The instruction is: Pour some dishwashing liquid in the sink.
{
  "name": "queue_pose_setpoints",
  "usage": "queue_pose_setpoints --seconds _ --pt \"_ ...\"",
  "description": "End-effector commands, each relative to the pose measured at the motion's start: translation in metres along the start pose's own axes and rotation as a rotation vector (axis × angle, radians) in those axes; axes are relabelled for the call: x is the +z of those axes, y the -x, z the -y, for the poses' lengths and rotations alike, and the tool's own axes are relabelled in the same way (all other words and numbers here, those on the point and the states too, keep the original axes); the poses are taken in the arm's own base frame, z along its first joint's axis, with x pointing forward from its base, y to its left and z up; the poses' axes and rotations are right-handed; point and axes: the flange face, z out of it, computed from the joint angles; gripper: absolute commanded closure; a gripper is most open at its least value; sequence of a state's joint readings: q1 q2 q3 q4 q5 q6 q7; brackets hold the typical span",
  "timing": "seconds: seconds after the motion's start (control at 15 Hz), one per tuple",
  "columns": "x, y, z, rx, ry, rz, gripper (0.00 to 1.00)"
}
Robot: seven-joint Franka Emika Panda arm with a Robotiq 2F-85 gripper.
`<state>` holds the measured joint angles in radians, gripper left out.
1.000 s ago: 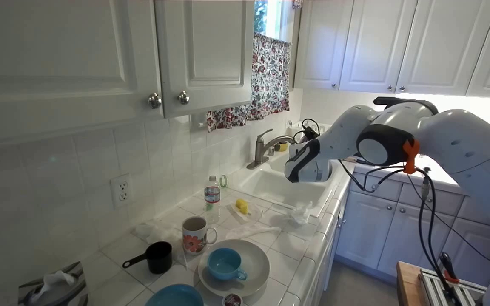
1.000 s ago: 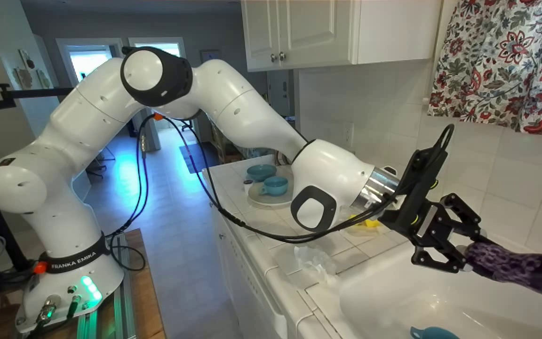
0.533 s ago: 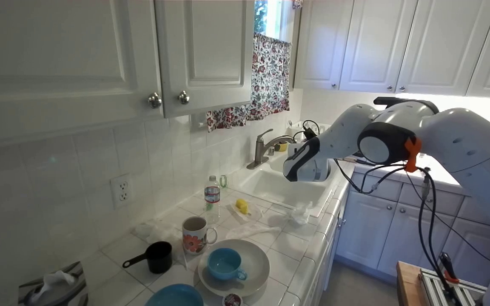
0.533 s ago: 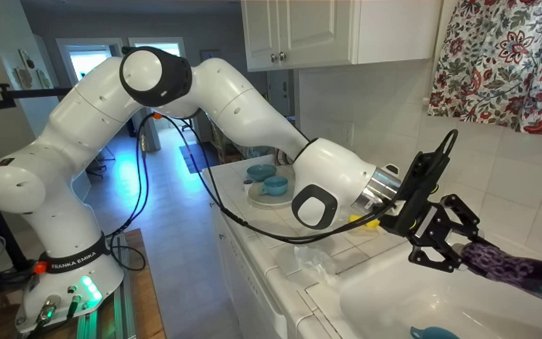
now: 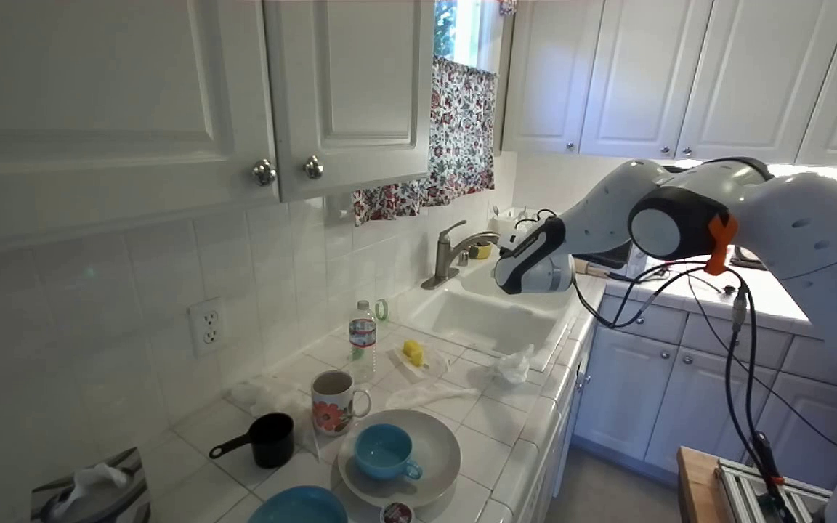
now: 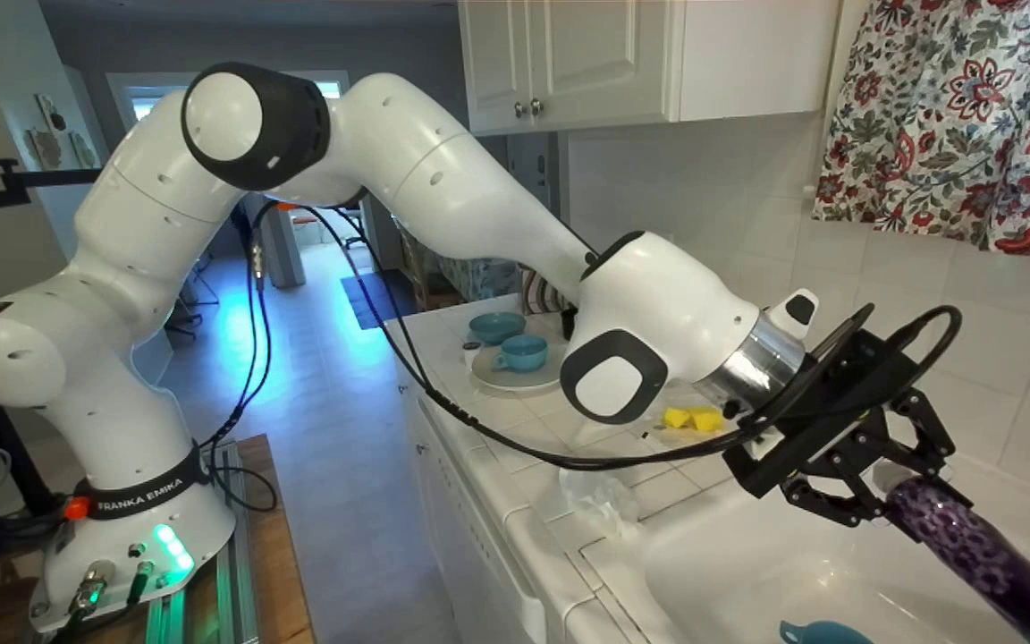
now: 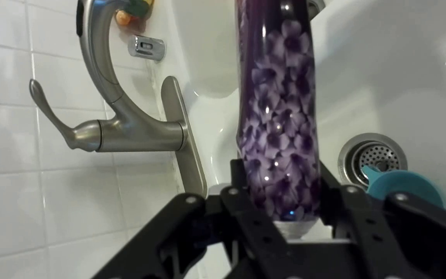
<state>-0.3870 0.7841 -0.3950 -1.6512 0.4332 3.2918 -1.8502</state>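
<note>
Currently, the gripper point(image 6: 924, 503) is clamped on the bottle point(image 6: 980, 563) near its pale end and holds it tilted above the sink point(image 6: 747, 563), body sloping downward. The faucet point(image 7: 141, 135) stands alongside, apart from the bottle. Inside the sink, a blue cup point(image 7: 405, 184) partly covers the drain point(image 7: 374, 155), which only the wrist view shows. In an exterior view, the arm point(image 5: 600, 214) hides the bottle, while a mug point(image 5: 333, 403) and a black cup point(image 5: 271, 439) appear on the counter point(image 5: 491, 421).

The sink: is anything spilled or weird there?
No spill shows in the sink. A bit odd: a blue cup sits by the drain, overlapping its edge in the wrist view. The purple bottle slants above, but the gripper holds it, so that seems meant.
</note>
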Motion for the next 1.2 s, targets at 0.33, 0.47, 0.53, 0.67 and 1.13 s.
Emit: queue_pose_setpoints --seconds 0.33,0.47,0.53,0.67,1.13 --pt "0.001 0.031 -0.026 0.450 -0.057 -0.129 0.82" --pt "0.003 0.031 -0.025 0.551 -0.085 -0.163 0.82" --pt "0.003 0.031 -0.026 0.602 -0.100 -0.182 0.82" --pt "0.003 0.029 -0.027 0.702 -0.123 -0.221 0.82" --pt "-0.005 0.017 -0.047 1.013 -0.139 -0.422 0.82"
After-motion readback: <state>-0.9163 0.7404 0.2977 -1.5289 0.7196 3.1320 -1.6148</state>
